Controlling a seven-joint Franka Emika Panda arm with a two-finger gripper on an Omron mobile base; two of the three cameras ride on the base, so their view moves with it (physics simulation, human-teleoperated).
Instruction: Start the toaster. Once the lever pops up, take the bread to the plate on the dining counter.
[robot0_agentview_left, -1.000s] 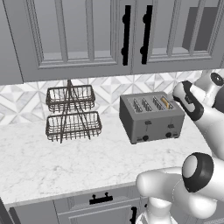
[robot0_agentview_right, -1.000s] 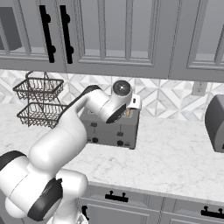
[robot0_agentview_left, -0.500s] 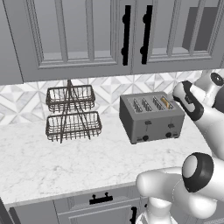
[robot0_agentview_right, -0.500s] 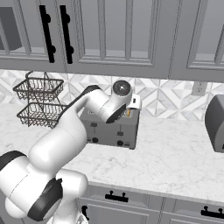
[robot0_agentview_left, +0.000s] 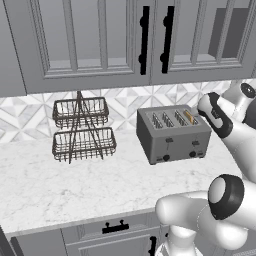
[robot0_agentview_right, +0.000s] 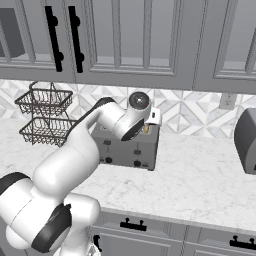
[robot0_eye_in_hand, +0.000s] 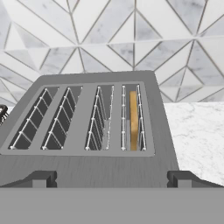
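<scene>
Left base view: we see the toaster (robot0_agentview_left: 173, 133) on the marble bench (robot0_agentview_left: 75, 185) below the wall cabinets (robot0_agentview_left: 100, 40), with the bread (robot0_agentview_left: 189, 117) sunk in the slot nearest the arm; the two-tier wire basket (robot0_agentview_left: 82, 129) to the left looks bare, and we make out nothing in it
Right base view: the arm bends over the toaster (robot0_agentview_right: 127, 150), the hand hanging just above its top, and a sliver of bread (robot0_agentview_right: 147, 129) shows under the hand
Hand view: the pincer (robot0_eye_in_hand: 111, 178) looks down on the toaster (robot0_eye_in_hand: 87, 131), its fingertips (robot0_eye_in_hand: 39, 178) spread as wide as they go and holding nothing; of the four slots (robot0_eye_in_hand: 83, 118), one carries the bread (robot0_eye_in_hand: 134, 120) on edge, the other three are vacant
Risk: we judge the levers sit on the front face, away from the hand, so a press from here could slip off the small lever or shove the toaster back, and the toasting would not start
Risk, later: a grasp on the thin slice may catch the slot wires
</scene>
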